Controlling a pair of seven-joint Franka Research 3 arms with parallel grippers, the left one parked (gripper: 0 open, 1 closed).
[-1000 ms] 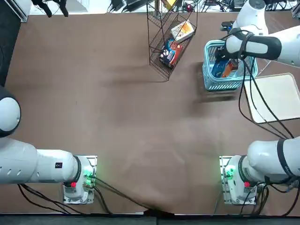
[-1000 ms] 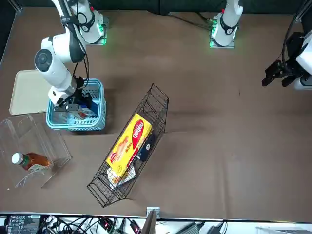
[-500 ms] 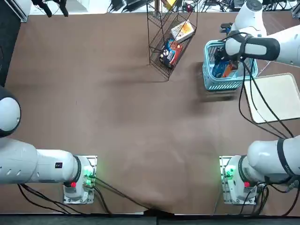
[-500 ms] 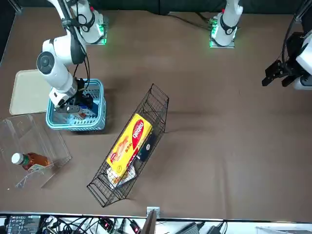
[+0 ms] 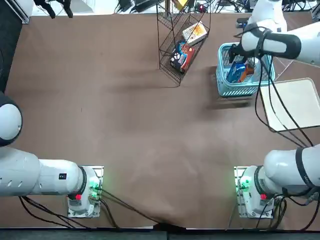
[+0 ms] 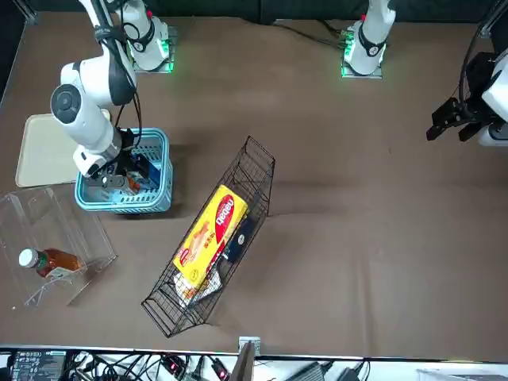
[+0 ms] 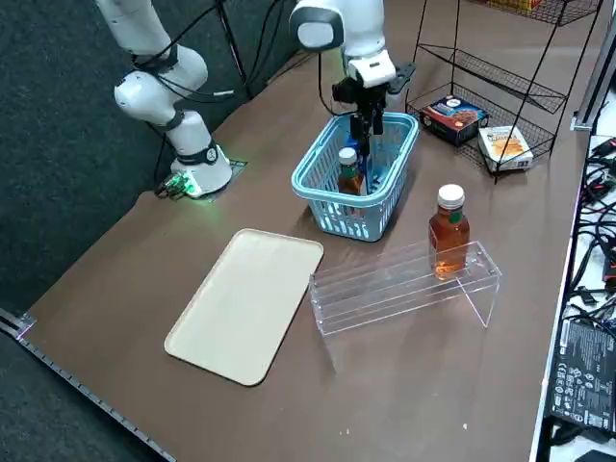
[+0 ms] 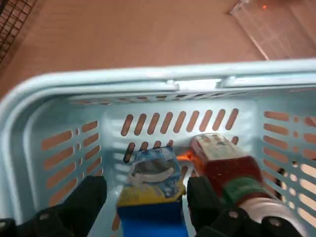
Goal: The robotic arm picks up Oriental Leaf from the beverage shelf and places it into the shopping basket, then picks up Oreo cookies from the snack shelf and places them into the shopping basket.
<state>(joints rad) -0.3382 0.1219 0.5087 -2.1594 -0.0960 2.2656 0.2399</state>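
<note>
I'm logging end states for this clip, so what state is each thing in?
Right pincer: open, at the basket, fingers apart
Blue packet: inside the basket
Basket: upright, loaded
Basket bottle: capped, inside the basket
Stand bottle: capped, upright
Clear stand: upright, holding a bottle
Wire rack: standing, stocked
Tray: flat

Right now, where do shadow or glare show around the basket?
Top view: soft shadow beside the basket; right wrist view: bright glare on its rim, beyond the right pincer, which is open over the blue box; right side view: pale glints on the clear stand's edges.
</note>
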